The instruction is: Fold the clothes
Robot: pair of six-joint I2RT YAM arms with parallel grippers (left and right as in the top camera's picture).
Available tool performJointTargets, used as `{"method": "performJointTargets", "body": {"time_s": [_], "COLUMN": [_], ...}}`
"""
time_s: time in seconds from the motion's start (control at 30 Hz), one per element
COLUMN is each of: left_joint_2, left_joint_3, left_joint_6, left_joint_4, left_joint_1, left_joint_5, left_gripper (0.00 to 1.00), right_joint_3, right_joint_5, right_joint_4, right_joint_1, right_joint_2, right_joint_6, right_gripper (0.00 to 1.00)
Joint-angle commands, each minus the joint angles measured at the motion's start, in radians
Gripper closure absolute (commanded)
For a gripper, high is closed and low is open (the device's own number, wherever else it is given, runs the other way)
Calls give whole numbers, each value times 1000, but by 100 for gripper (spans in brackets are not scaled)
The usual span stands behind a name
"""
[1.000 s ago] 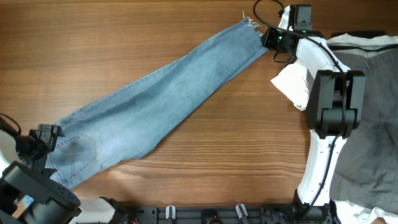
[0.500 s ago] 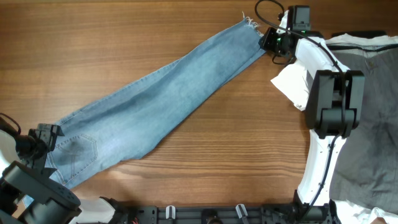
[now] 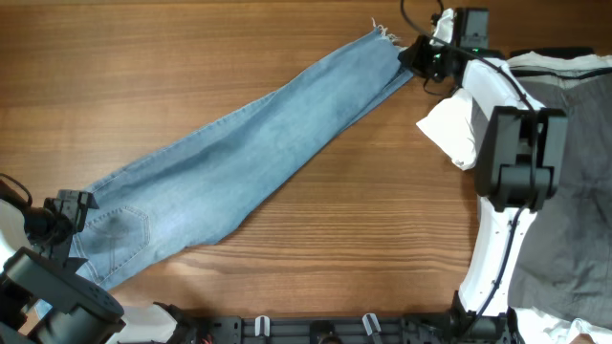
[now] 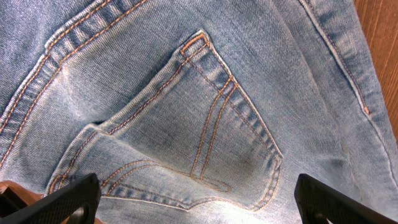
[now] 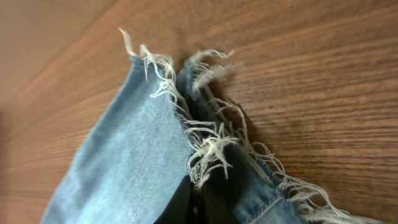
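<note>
The light blue jeans (image 3: 239, 153) lie flat in a long diagonal strip, waist at the lower left, frayed hems (image 3: 385, 36) at the upper right. My left gripper (image 3: 65, 216) is open just over the waist end. In the left wrist view its two dark fingertips (image 4: 68, 199) stand wide apart over the stitched back pocket (image 4: 211, 124). My right gripper (image 3: 415, 57) is at the hem end. In the right wrist view it (image 5: 202, 200) is shut on the frayed whitish hem (image 5: 205, 146) of one leg layer.
A white cloth (image 3: 448, 129) lies right of the hem, beside the right arm. A dark grey garment (image 3: 569, 191) covers the right side of the wooden table (image 3: 143, 67). The arm bases stand at the front edge.
My right gripper has shifted slightly up and to the right at the hem. The jeans and the left gripper have not visibly moved.
</note>
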Motion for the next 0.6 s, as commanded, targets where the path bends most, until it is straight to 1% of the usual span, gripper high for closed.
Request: {"method": "performJointTargets", "body": {"time_s": [0.0, 0.03, 0.13, 0.17, 0.2, 0.23, 0.27, 0.33, 0.43, 0.5, 0.53, 0.57], "left_joint_2": [-18, -18, -18, -18, -18, -18, -18, -18, -18, -18, -18, -18], "left_joint_3": [15, 15, 15, 15, 15, 15, 15, 15, 15, 15, 15, 15], "left_joint_6": [19, 19, 19, 19, 19, 19, 19, 19, 20, 59, 73, 73], "left_joint_4": [6, 6, 6, 8, 9, 9, 9, 8, -3, -5, -3, -1], "left_joint_1": [-5, -5, -5, -5, -5, -5, -5, -5, -5, -5, -5, -5], "left_joint_5": [8, 8, 8, 9, 9, 9, 9, 9, 10, 40, 62, 66], "left_gripper": [0, 0, 0, 0, 0, 0, 0, 0, 0, 0, 0, 0], "right_joint_3": [5, 5, 5, 5, 5, 4, 5, 4, 4, 4, 4, 4], "right_joint_5": [-38, -37, 113, 156, 183, 230, 280, 323, 330, 328, 310, 230], "right_joint_4": [7, 10, -73, -101, -116, -133, -143, -143, -126, -103, -98, -81], "right_joint_1": [-14, -14, -14, -14, -14, -14, -15, -16, -16, -15, -15, -15], "right_joint_2": [-134, -135, -127, -125, -125, -125, -125, -120, -93, -52, -31, -2], "right_joint_6": [-34, -49, -56, -79, -83, -85, -104, -164, -166, -166, -166, -183], "right_gripper": [96, 96, 96, 78, 55, 34, 29, 30, 30, 32, 32, 32]}}
